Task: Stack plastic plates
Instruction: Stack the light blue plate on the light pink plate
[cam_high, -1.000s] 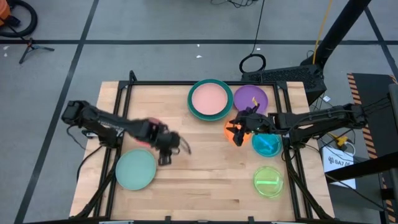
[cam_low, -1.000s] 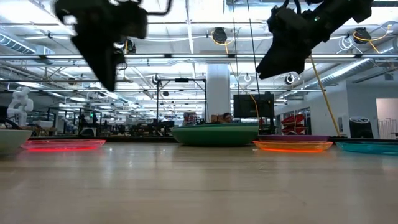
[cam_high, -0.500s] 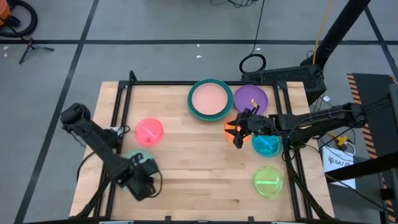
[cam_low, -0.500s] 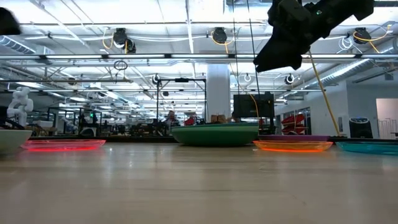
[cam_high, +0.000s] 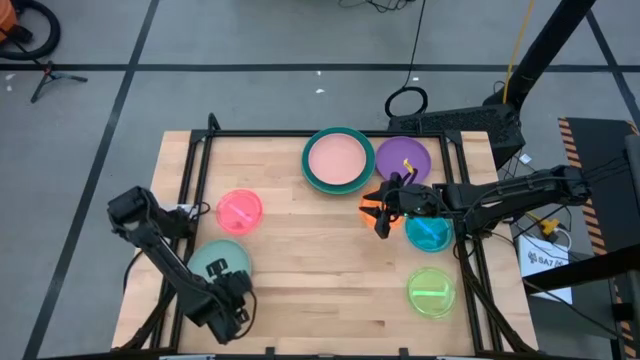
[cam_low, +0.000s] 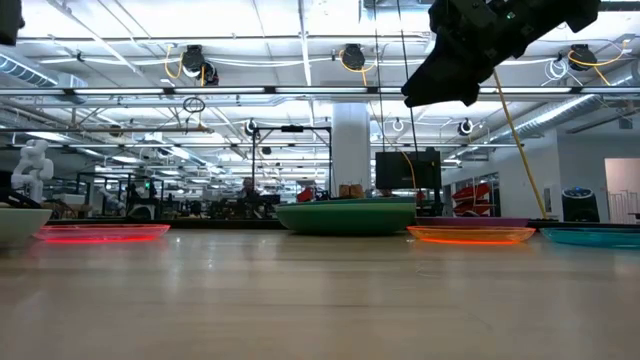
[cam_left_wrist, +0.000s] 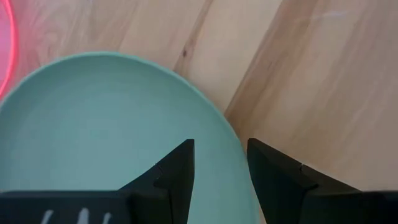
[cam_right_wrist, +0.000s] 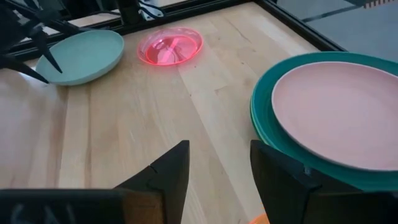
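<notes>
Within a second the left arm had swung from mid-worktop, near the pink plate (cam_high: 239, 212), back to the near left corner, where its gripper (cam_high: 232, 308) hung above the near rim of the mint plate (cam_high: 215, 264). The move uncovered the pink plate and, by the look of it, set up a pick of the mint one as the next piece for stacking. The left wrist view showed the jaws parted and empty, one finger (cam_left_wrist: 177, 168) over the mint surface, the other (cam_left_wrist: 273, 171) over the rim where it meets the bare worktop (cam_left_wrist: 323, 93); whether they touched the plate could not be told.

The right gripper (cam_high: 384, 205) had barely shifted, hovering over the orange plate (cam_high: 369, 207), its jaws likewise parted and holding nothing.

Only one pairing was made: the pale pink plate (cam_high: 337, 158) lay nested in the dark green plate (cam_high: 310, 168) at the far edge. The purple plate (cam_high: 404, 157) sat just beside them, the blue plate (cam_high: 430, 233) near the right edge, the lime plate (cam_high: 431, 290) nearer the front. Most of the stacking looked undone.
</notes>
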